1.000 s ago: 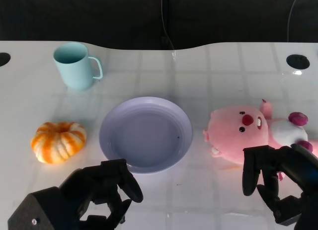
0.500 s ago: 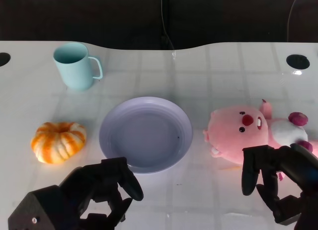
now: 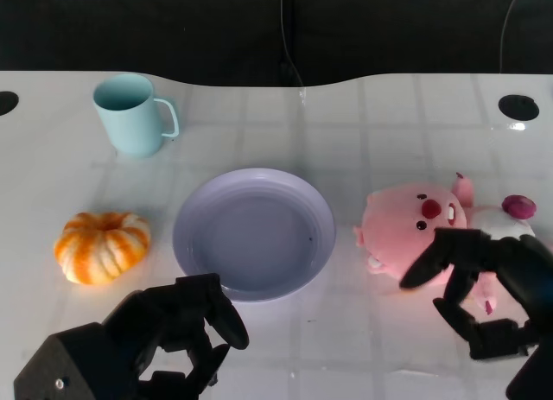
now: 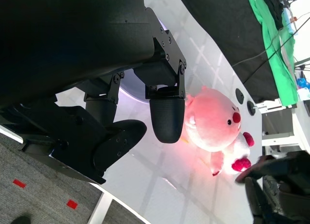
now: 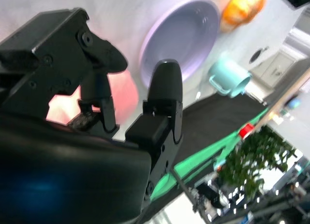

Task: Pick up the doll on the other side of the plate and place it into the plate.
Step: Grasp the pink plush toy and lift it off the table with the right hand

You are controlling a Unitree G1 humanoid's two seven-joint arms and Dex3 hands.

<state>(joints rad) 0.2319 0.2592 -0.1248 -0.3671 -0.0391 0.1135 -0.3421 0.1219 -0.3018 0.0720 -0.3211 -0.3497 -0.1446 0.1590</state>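
right hand (image 3: 484, 301) slightly open, empty, hovering right over the pink doll (image 3: 415, 230); plate (image 3: 253, 233) off beside it.

Doll (image 3: 413, 228) plush cloth; plate (image 3: 254, 233) smooth plastic; table (image 3: 363, 132) glossy white.

R hand (image 3: 484, 292) over doll (image 3: 415, 231) (fingers apart)

pink plush doll (image 3: 421, 229) | lying on table, right of plate | lavender plate (image 3: 253, 234) | round, upright
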